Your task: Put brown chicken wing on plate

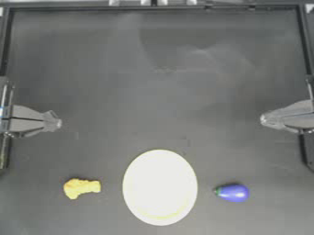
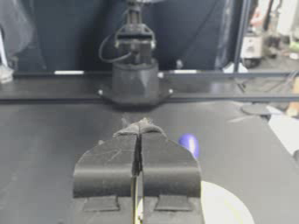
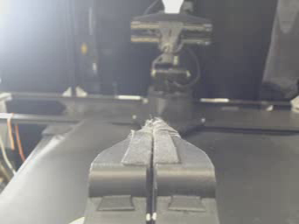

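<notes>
The brown chicken wing [image 1: 81, 187], a small lumpy yellow piece, lies on the table near the front left. To its right sits the large cream plate [image 1: 159, 187], bare on top; a slice of its rim [image 2: 234, 205] shows in the left wrist view. My left gripper [image 1: 56, 122] rests at the left edge, shut and empty, well behind the wing. At the right edge my right gripper [image 1: 265, 120] is parked, also shut with nothing held. Each wrist view shows its own jaws pressed together [image 2: 139, 127] [image 3: 154, 123].
A rounded blue-purple object with a green tip [image 1: 232, 193] lies right of the plate, also seen as a blur [image 2: 189, 144] past the left jaws. A raised frame [image 1: 153, 6] borders the dark table at the back and sides.
</notes>
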Action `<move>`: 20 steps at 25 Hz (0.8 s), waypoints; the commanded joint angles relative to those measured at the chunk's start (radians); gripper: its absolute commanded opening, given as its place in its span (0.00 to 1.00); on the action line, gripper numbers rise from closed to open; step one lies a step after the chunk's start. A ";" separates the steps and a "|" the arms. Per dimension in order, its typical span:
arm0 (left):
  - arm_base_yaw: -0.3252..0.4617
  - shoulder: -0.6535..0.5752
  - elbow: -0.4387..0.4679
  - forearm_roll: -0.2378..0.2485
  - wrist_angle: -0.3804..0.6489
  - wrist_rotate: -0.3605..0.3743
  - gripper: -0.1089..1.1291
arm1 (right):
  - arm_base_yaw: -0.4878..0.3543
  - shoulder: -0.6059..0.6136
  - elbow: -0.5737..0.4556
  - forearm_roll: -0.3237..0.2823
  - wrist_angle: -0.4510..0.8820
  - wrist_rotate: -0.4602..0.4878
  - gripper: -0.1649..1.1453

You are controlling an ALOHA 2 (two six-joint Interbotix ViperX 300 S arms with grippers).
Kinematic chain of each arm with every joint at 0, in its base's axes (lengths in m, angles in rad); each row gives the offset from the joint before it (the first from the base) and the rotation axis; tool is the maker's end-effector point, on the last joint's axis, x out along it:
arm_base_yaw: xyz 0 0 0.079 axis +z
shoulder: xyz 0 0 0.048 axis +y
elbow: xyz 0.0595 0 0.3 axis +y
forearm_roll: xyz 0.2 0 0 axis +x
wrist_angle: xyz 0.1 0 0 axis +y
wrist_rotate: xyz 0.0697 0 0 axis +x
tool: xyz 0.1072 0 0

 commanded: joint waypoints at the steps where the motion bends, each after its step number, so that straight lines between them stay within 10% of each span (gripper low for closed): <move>1: -0.015 0.012 -0.002 0.002 -0.005 0.002 0.11 | 0.003 0.003 0.011 -0.008 -0.011 -0.005 0.10; 9: -0.017 0.012 -0.015 0.003 0.003 0.008 0.24 | 0.005 0.002 0.009 -0.025 -0.008 -0.006 0.26; 16: -0.017 0.014 -0.031 0.002 0.054 0.006 0.98 | 0.003 0.003 0.003 -0.074 -0.002 -0.003 0.92; 20: -0.017 0.012 -0.055 0.005 0.135 0.008 0.87 | 0.003 0.000 0.002 -0.071 0.012 -0.003 0.86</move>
